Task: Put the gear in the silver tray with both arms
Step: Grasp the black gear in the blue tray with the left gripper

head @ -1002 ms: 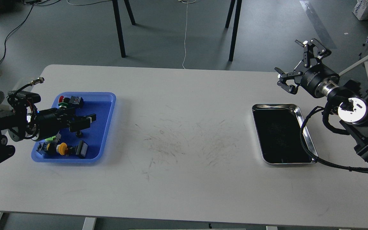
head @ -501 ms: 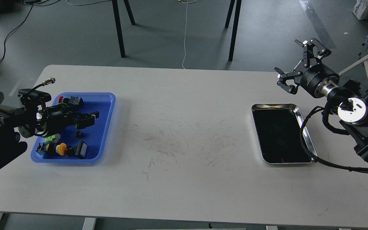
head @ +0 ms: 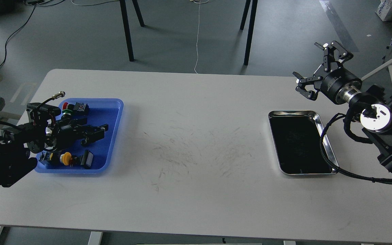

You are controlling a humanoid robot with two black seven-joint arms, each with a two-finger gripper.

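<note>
The silver tray (head: 294, 112) lies empty at the right of the white table, its inside dark. My right gripper (head: 315, 69) hangs open above the table's far right corner, beyond the tray, with nothing between its fingers. My left gripper (head: 100, 132) reaches low over the middle of the blue tray (head: 117, 112) at the left, its two prongs slightly apart and pointing right. I cannot pick out the gear; the left gripper covers part of the blue tray's floor.
The blue tray holds several small parts: a red and green button (head: 67, 106), a black block (head: 80, 107), a yellow button (head: 66, 158) and a black and white switch (head: 87, 159). A black cable (head: 325, 149) from my right arm crosses the silver tray's right rim. Chair legs stand beyond the table.
My left arm has moved right and slightly toward the near side over the blue tray, now covering the spot where a small black part lay. The right arm has not moved.
</note>
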